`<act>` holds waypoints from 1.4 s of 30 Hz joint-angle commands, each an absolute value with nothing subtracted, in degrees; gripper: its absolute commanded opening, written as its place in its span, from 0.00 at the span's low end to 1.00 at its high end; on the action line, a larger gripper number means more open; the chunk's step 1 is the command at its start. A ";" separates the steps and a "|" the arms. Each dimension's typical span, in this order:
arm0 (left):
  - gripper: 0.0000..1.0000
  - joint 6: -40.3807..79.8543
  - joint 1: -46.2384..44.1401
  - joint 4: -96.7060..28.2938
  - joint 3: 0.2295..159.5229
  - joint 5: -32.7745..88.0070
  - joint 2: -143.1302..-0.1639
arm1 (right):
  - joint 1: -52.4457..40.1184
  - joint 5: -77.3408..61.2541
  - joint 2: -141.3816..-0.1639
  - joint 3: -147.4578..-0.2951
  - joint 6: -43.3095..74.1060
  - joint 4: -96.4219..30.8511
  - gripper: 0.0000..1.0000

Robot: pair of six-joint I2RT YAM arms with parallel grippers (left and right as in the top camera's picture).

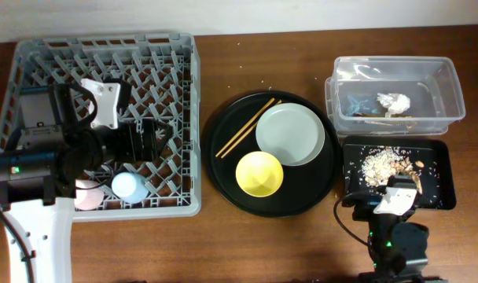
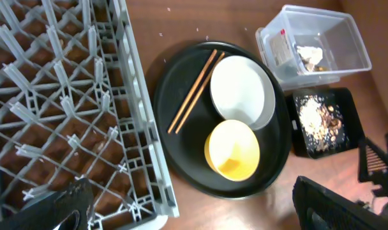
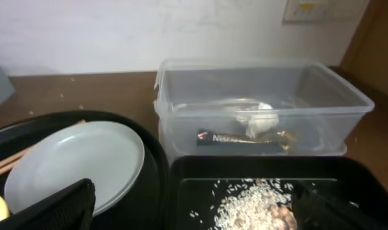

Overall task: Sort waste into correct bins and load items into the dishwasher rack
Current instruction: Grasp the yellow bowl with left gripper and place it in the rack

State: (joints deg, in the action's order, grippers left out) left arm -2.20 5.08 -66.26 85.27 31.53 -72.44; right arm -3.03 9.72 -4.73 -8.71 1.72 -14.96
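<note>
Left pincer (image 2: 191, 191) hangs spread wide and empty over the rack (image 2: 136, 108); bowl (image 2: 232, 150), plate (image 2: 242, 92) and chopsticks (image 2: 193, 92) lie just ahead on the round tray (image 2: 168, 89), likely awaiting loading. Right pincer (image 3: 194, 195), equally agape and empty, faces the binned leftovers (image 3: 251, 204).

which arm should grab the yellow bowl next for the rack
Likely left: the left gripper hangs open over the dishwasher rack, nearer the yellow bowl; the right gripper sits beyond it at the shallow black tray.
</note>
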 commanded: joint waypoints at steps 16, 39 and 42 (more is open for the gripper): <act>0.99 1.45 2.79 -59.96 85.21 38.96 -73.47 | -2.22 9.43 -0.25 -0.32 1.93 -3.62 0.98; 0.00 11.44 -25.34 -72.16 103.35 1.41 -113.67 | -2.22 9.43 -0.25 -0.32 1.93 -3.62 0.98; 0.00 23.20 -20.43 -84.38 112.22 -35.62 -112.36 | -2.22 9.43 -0.25 -0.32 1.93 -3.62 0.98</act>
